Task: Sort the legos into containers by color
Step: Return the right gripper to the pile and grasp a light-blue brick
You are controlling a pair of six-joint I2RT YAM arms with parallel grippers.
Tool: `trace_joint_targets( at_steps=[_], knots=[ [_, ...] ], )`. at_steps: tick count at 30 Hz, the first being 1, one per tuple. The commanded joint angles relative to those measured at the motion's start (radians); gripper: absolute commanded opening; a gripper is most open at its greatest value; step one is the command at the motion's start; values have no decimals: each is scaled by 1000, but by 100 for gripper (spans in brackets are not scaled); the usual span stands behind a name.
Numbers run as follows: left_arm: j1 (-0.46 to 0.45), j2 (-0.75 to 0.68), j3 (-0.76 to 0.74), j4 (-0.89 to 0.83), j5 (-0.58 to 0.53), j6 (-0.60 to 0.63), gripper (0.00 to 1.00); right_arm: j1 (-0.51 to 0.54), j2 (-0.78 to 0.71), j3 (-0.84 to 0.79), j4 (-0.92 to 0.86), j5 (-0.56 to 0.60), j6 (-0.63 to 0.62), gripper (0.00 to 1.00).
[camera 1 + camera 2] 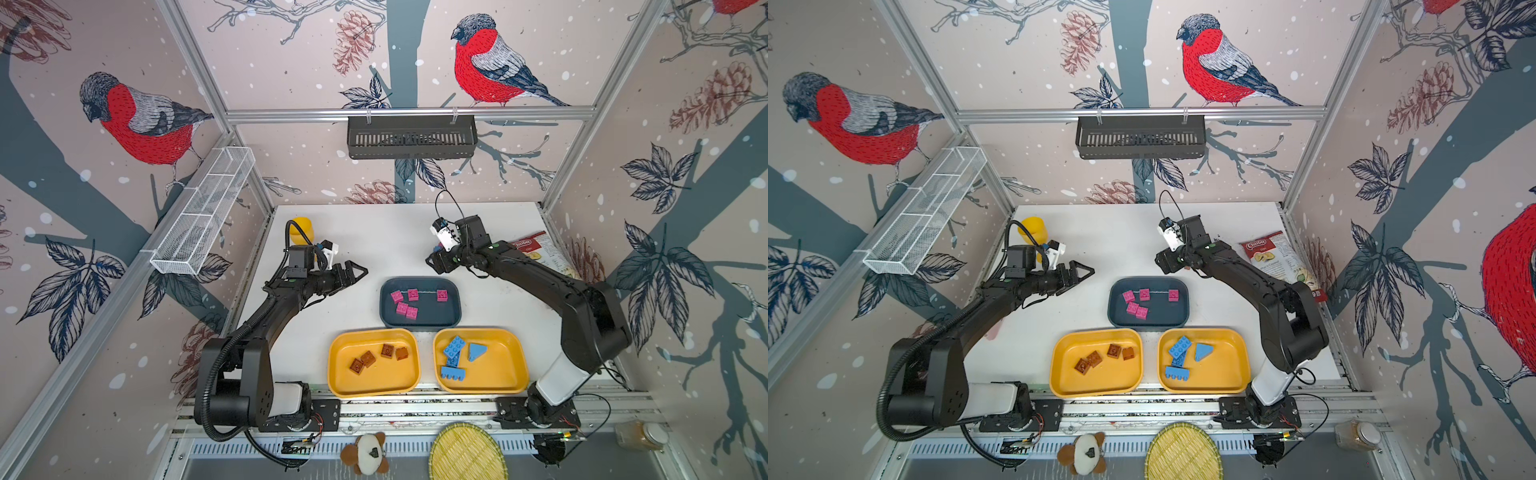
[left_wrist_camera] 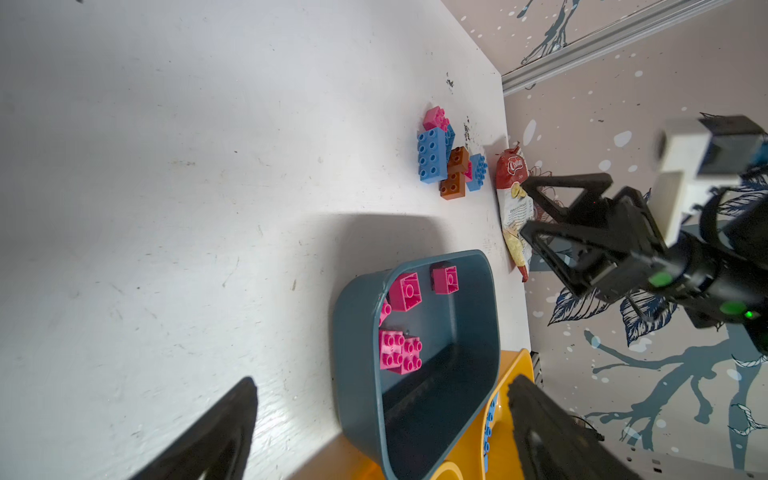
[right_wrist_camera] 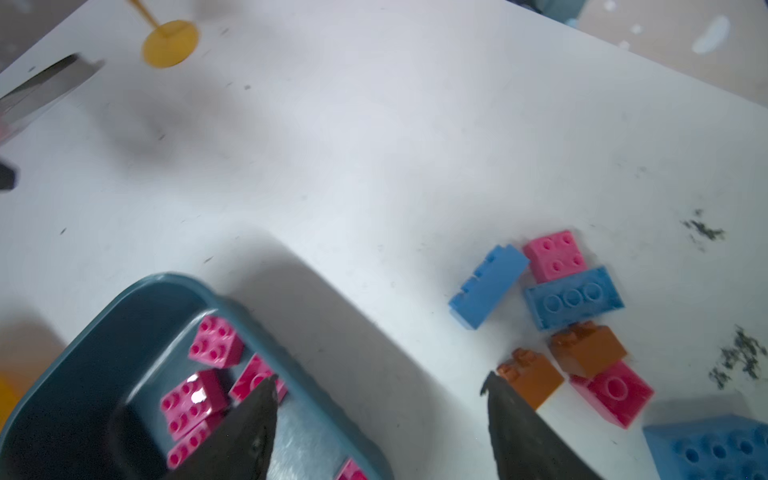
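The right wrist view shows the right tool spread wide with nothing in it. It hangs over the counter, between the teal tray and a small pile of loose bricks. The pile lies on the far right part of the counter, past the teal tray and near the chips bag. In both top views the right arm hides most of it.

Much of the sorting looks done. Five pink bricks sit in the teal tray. Brown bricks sit in the near left yellow tray. Blue bricks sit in the near right yellow tray.

The job now is most likely to pick one more brick from the pile. The bricks there touch each other, so a grab in the middle could push them around or lift two. A brick at the edge is the safe pick. The brown brick just beside one tool tip looks easy. The tool should come straight down with a finger on each flat side, close gently, and lift straight up. Brown belongs with the other brown bricks.

The left tool is spread wide too and holds nothing. It hangs left of the teal tray, out of the way.
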Motion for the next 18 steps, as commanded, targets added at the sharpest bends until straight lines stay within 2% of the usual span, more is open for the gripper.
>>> trace_joint_targets(
  at_steps=[1, 6, 9, 18],
  knots=[
    [2, 2, 7, 44, 25, 2, 94, -17, 66, 52, 8, 42, 144, 79],
    [3, 3, 10, 37, 26, 7, 93, -27, 250, 218, -46, 179, 267, 78],
    [3, 4, 12, 20, 20, 19, 94, -35, 308, 256, -36, 226, 322, 77],
    [2, 11, 6, 8, 15, 36, 94, -22, 424, 317, -59, 248, 370, 68]
  ],
)
